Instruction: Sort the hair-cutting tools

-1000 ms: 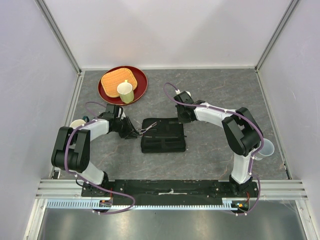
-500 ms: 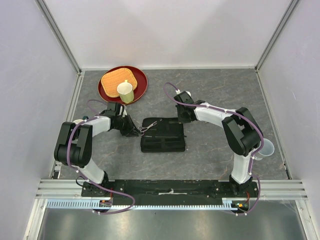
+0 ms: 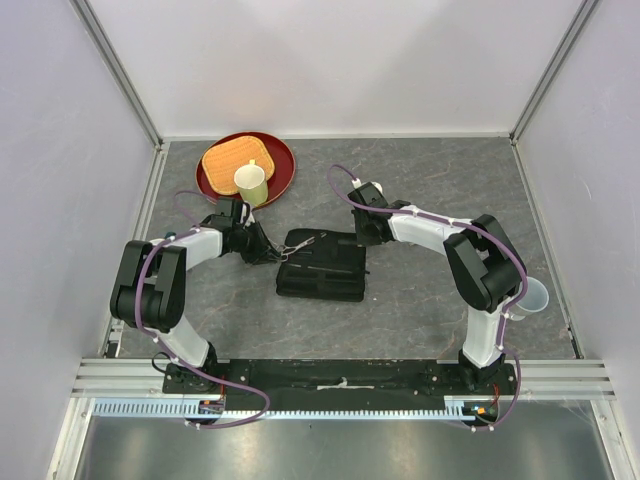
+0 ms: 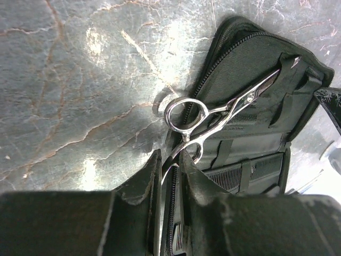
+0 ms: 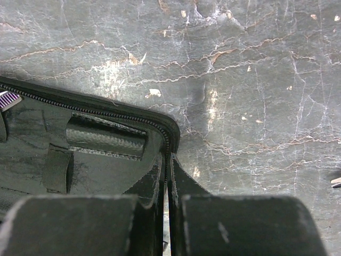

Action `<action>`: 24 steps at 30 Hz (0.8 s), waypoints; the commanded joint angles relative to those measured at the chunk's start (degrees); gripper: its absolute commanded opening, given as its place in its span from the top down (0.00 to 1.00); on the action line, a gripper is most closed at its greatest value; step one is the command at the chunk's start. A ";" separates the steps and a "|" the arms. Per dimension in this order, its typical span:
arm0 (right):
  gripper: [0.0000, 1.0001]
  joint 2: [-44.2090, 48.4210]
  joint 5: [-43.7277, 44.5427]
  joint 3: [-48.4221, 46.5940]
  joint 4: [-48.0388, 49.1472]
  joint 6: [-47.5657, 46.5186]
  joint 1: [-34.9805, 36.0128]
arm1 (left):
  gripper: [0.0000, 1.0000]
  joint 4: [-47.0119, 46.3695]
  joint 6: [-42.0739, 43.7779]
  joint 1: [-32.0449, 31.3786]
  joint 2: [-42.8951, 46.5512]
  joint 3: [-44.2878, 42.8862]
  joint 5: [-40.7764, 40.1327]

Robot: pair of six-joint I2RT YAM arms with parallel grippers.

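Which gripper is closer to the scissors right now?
Left. The left gripper pinches the scissors by a ring at the case edge; the right gripper clamps the case's far-right corner, clear of the scissors.

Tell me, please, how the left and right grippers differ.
The left gripper pinches a ring of the scissors; the right gripper pinches the zipped rim of the case. The left gripper is at the case's left side, the right gripper at its far right corner. Both are shut.
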State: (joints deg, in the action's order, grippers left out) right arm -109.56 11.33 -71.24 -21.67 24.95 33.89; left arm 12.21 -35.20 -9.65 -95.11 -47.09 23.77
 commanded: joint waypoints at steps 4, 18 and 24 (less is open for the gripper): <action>0.97 -4.08 0.53 0.67 2.42 1.24 -0.14 | 0.92 -5.53 0.75 -0.28 -0.25 -2.30 -8.73; 0.95 -6.28 -0.78 0.93 11.65 -2.71 -0.05 | 0.73 -7.02 1.89 -2.22 5.81 0.33 -20.69; 0.94 -6.37 -1.93 0.23 14.64 -4.73 -0.14 | 0.69 -10.44 2.07 -2.48 3.80 -0.28 -18.06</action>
State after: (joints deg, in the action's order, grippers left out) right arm -110.85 11.33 -71.42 -16.82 21.78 33.89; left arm 6.68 -35.00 -11.77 -90.91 -47.11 6.96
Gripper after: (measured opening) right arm 0.060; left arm 0.303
